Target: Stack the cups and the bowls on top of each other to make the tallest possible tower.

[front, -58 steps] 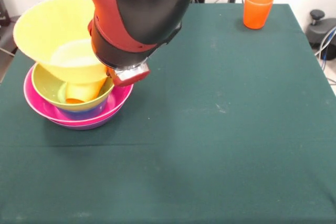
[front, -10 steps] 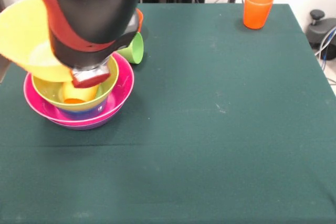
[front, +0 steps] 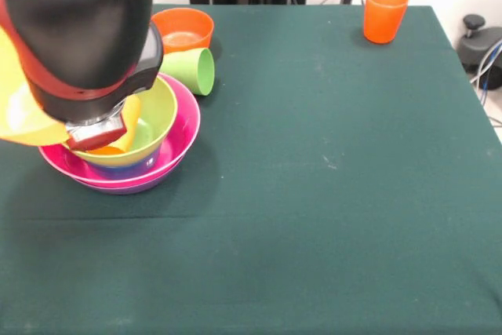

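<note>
**Yellow bowl carried off the tower's side**

Nearest, the tower (front: 118, 164) sits at the surface's (front: 329, 194) left. Over it, the end effector (front: 96, 132), grip hidden, has swung the yellow bowl (front: 17, 111) leftward past centre; stacking remains undone. Beyond lie the green cup (front: 192, 69) and orange bowl (front: 183, 30); farthest, the orange cup (front: 384, 13).

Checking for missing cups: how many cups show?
3: orange cup upright at the far edge, light green cup on its side, yellow-orange cup inside the tower. The arm may hide another.
</note>
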Controlling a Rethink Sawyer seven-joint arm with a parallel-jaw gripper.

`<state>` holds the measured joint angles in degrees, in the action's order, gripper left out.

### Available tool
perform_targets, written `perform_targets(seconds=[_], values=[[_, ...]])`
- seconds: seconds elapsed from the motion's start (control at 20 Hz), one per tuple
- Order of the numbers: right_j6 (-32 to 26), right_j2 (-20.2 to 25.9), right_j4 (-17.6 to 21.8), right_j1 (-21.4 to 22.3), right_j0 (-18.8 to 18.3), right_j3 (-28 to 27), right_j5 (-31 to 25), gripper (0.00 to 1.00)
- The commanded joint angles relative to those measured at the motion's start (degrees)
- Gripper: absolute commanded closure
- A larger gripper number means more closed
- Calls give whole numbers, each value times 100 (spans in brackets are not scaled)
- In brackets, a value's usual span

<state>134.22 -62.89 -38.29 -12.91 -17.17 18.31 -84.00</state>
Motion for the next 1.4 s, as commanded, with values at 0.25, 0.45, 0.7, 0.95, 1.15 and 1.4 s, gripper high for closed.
perform_targets(seconds=[0.25,0.45,0.7,0.95,1.15,1.4], values=[[1089,-318,-578,-293,-136,-647,-590,100],[911,-206,-537,-105,82,-406,-583,100],[659,-89,-446,154,312,-181,-674,100],[452,136,-227,344,546,220,-504,100],[318,319,-98,469,704,562,-339,100],[180,464,8,550,761,822,-143,100]])
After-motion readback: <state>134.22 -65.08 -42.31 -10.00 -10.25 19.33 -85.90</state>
